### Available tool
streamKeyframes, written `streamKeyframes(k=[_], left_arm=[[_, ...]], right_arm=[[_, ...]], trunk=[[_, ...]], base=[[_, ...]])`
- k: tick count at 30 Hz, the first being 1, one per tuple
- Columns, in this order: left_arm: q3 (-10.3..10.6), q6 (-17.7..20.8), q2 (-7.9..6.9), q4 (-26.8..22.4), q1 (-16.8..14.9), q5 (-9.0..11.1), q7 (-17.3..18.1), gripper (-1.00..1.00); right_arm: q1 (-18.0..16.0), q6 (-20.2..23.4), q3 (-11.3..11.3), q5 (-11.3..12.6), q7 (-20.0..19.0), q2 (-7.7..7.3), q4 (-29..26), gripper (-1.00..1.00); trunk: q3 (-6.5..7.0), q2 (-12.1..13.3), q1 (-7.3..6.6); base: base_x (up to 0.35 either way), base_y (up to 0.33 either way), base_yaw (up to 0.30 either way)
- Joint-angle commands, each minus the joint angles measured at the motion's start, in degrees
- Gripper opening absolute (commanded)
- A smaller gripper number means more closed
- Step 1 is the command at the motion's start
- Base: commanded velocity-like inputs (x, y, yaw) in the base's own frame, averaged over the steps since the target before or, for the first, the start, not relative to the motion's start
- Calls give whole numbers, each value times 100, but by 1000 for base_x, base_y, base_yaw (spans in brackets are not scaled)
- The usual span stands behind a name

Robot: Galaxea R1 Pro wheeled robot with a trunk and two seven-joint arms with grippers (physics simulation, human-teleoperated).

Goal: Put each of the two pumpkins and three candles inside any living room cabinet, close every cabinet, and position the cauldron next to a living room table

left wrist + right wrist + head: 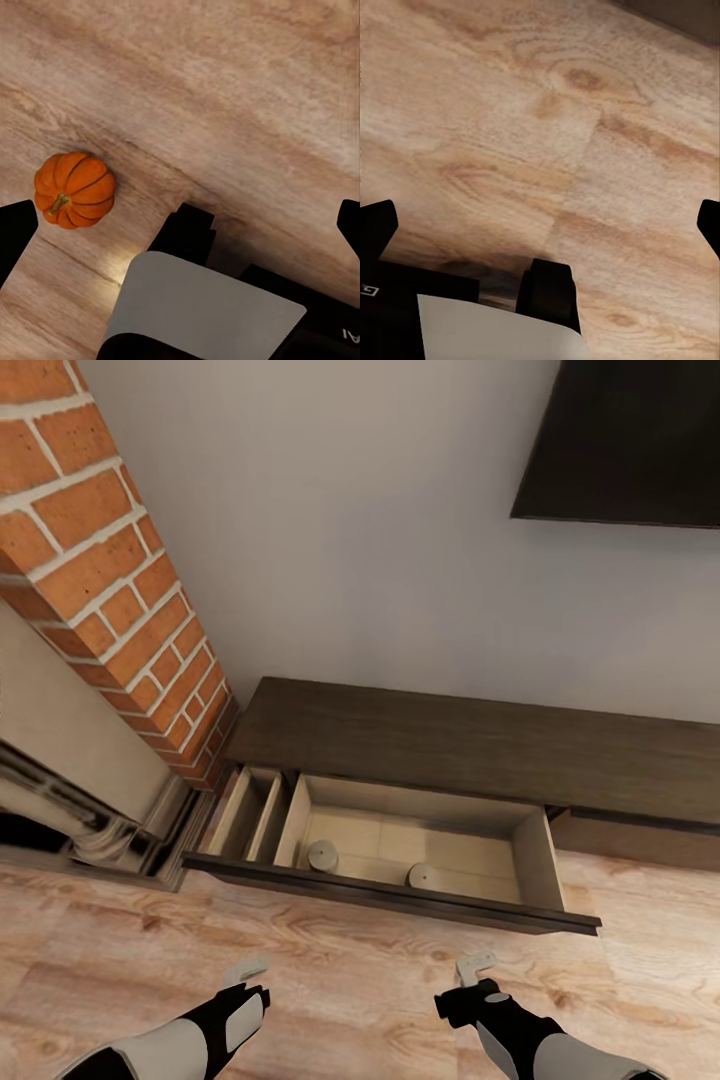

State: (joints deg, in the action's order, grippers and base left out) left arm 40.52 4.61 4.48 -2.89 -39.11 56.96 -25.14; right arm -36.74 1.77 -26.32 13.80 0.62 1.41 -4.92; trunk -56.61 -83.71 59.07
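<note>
Two candles, the left candle (322, 855) and the right candle (421, 876), already stand on the pale floor of the open drawer (530, 850) of the low dark brown cabinet (450, 740), which lies ahead of both claws against the white wall, beside a brick column (110, 550). By my reckoning the job is well short of half done: a third candle and both pumpkins are yet to go in, the drawer must be pushed shut, and the cauldron and the glass desk have had no attention that I can see from here. The left claw (246, 969) and the right claw (475, 964) hang low over the wooden floor (340, 980), just short of the drawer front and well apart from each other. In each wrist view the dark fingertips sit far apart at the edges with nothing between them, so both claws look released and empty. One pumpkin (73, 190) lies on the floor beneath the left claw, off toward one fingertip and not between the two; it is small, bright orange, deeply ribbed with dark grooves, with a short brownish stem pointing sideways, so it seems to rest tipped on its side. The candles are short, stubby, grey-beige cylinders, upright, apart from each other and from the drawer walls.
</note>
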Motion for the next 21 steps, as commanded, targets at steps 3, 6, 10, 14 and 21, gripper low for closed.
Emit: streamKeyframes(k=[3, 6, 10, 14, 21], left_arm=[[0, 1, 0, -1, 0, -1, 0, 100], [0, 1, 0, -1, 0, -1, 0, 100], [0, 3, 0, -1, 0, 0, 0, 100], [0, 3, 0, -1, 0, -1, 0, 100], [0, 5, 0, -1, 0, -1, 0, 100]], right_arm=[[0, -1, 2, 0, 0, 0, 0, 100], [0, -1, -3, 0, 0, 0, 3, 100], [0, -1, -4, 0, 0, 1, 3, 100], [7, -3, -5, 0, 0, 1, 3, 100], [13, -456, -5, 27, 0, 6, 53, 100]], trunk=[[27, 0, 0], [55, 0, 0], [91, 0, 0], [128, 0, 0], [192, 0, 0]], base=[[0, 0, 0], [-16, 0, 0], [-60, 0, 0], [-72, 0, 0], [-58, 0, 0]])
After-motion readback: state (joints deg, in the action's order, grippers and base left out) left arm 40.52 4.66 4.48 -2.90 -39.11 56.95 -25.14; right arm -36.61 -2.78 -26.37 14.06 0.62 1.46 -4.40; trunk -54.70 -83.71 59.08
